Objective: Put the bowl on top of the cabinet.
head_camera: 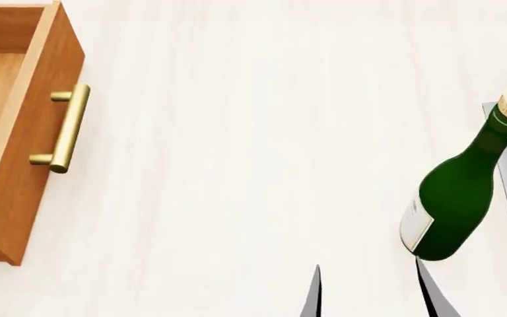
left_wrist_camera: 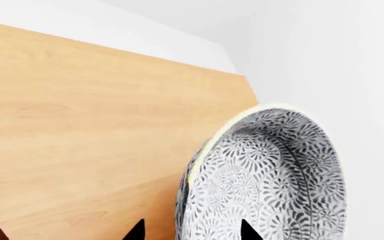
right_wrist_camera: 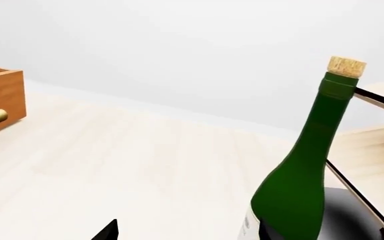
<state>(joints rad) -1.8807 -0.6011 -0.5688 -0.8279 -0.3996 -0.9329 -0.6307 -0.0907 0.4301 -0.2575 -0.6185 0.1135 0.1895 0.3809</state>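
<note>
In the left wrist view the bowl (left_wrist_camera: 272, 175), white-grey with a fine floral pattern, hangs tilted over the orange-brown wooden top of the cabinet (left_wrist_camera: 78, 125), its mouth turned sideways. My left gripper (left_wrist_camera: 192, 231) is shut on the bowl's rim, one fingertip (left_wrist_camera: 136, 231) outside the wall and the other inside. Neither the bowl nor the left gripper shows in the head view. There the cabinet's open drawer (head_camera: 24, 132) with its brass handle (head_camera: 64, 129) is at the left. My right gripper (head_camera: 372, 294) stands open and holds nothing.
A green corked bottle (head_camera: 451, 198) stands on the pale table (head_camera: 236, 165), close to the right gripper's outer finger. A slanted light-wood rack (right_wrist_camera: 379, 95) rises behind the bottle (right_wrist_camera: 305, 175). The open drawer juts out over the table's left side.
</note>
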